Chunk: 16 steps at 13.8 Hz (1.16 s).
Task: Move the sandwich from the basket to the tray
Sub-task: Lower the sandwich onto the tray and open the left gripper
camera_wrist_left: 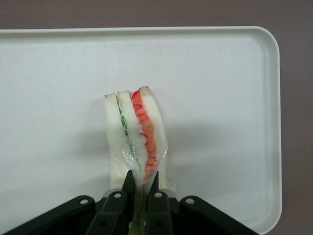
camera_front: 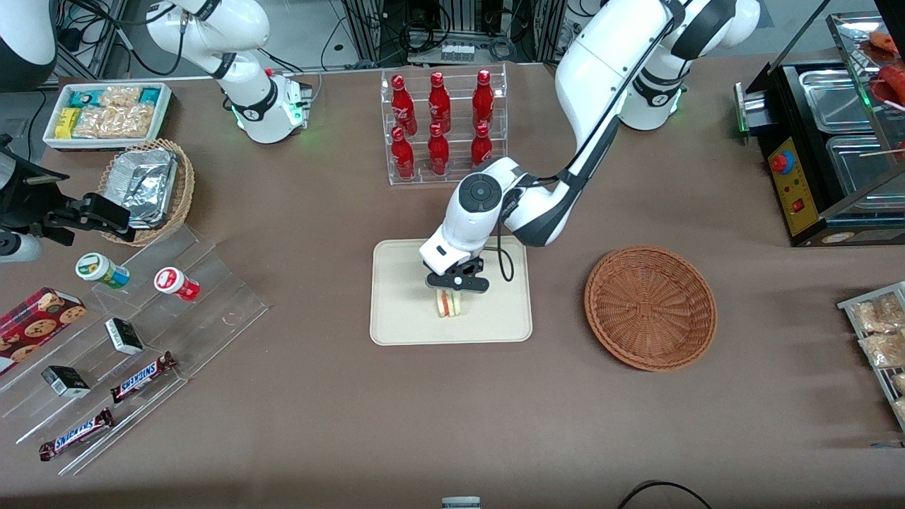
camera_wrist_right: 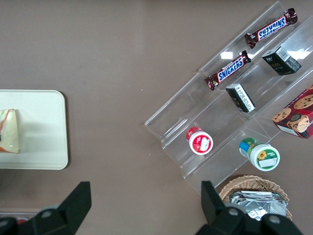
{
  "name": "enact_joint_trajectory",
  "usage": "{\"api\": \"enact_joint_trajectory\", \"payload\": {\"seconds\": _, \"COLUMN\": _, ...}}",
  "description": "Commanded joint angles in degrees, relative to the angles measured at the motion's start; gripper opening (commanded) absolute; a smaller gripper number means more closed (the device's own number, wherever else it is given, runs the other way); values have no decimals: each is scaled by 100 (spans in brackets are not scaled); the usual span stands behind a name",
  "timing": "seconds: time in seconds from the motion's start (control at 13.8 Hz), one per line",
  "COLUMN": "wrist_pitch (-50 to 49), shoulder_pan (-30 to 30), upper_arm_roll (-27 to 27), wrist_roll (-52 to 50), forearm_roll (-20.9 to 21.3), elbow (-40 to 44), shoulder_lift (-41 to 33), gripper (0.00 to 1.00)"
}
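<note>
The pincer [camera_front: 456, 284] is hanging over the tray [camera_front: 396, 318], clamping the sandwich [camera_wrist_left: 139, 137] at its cut edge. The sandwich is resting on the tray, long axis extending straight out from the fingertips [camera_wrist_left: 129, 183].

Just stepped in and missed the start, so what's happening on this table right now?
The working arm's gripper is down over the cream tray, shut on a wrapped triangular sandwich that stands on its edge on the tray, not yet released. The round reddish-brown wicker basket sits beside the tray, toward the working arm's end of the table, with nothing visible in it. So the move from basket to tray looks nearly done; letting go is what remains.
</note>
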Motion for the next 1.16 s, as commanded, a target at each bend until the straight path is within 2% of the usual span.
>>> {"api": "enact_joint_trajectory", "payload": {"seconds": 0.0, "wrist_pitch": 44, "shoulder_pan": -172, "upper_arm_roll": 65, "wrist_roll": 5, "forearm_roll": 65, "elbow": 122, "shoulder_lift": 151, "gripper": 0}}
{"api": "enact_joint_trajectory", "payload": {"seconds": 0.15, "wrist_pitch": 9, "shoulder_pan": -172, "upper_arm_roll": 83, "wrist_roll": -57, "forearm_roll": 65, "elbow": 130, "shoulder_lift": 133, "gripper": 90}}
{"api": "enact_joint_trajectory", "payload": {"seconds": 0.22, "wrist_pitch": -8, "shoulder_pan": -163, "upper_arm_roll": 83, "wrist_roll": -65, "forearm_roll": 56, "elbow": 130, "shoulder_lift": 107, "gripper": 98}}
{"api": "enact_joint_trajectory", "payload": {"seconds": 0.51, "wrist_pitch": -271, "shoulder_pan": -102, "upper_arm_roll": 118, "wrist_roll": -74, "forearm_roll": 47, "elbow": 139, "shoulder_lift": -59, "gripper": 99}}
{"api": "enact_joint_trajectory", "payload": {"seconds": 0.8, "wrist_pitch": -1027, "shoulder_pan": 293, "upper_arm_roll": 92, "wrist_roll": -83, "forearm_roll": -119, "elbow": 157, "shoulder_lift": -779, "gripper": 99}}
{"api": "enact_joint_trajectory", "payload": {"seconds": 0.95, "wrist_pitch": -1403, "shoulder_pan": 486, "upper_arm_roll": 109, "wrist_roll": -74, "forearm_roll": -426, "elbow": 139, "shoulder_lift": -1139, "gripper": 99}}
{"api": "enact_joint_trajectory", "payload": {"seconds": 1.09, "wrist_pitch": -2062, "shoulder_pan": 820, "upper_arm_roll": 109, "wrist_roll": -83, "forearm_roll": -445, "elbow": 148, "shoulder_lift": -1543, "gripper": 99}}
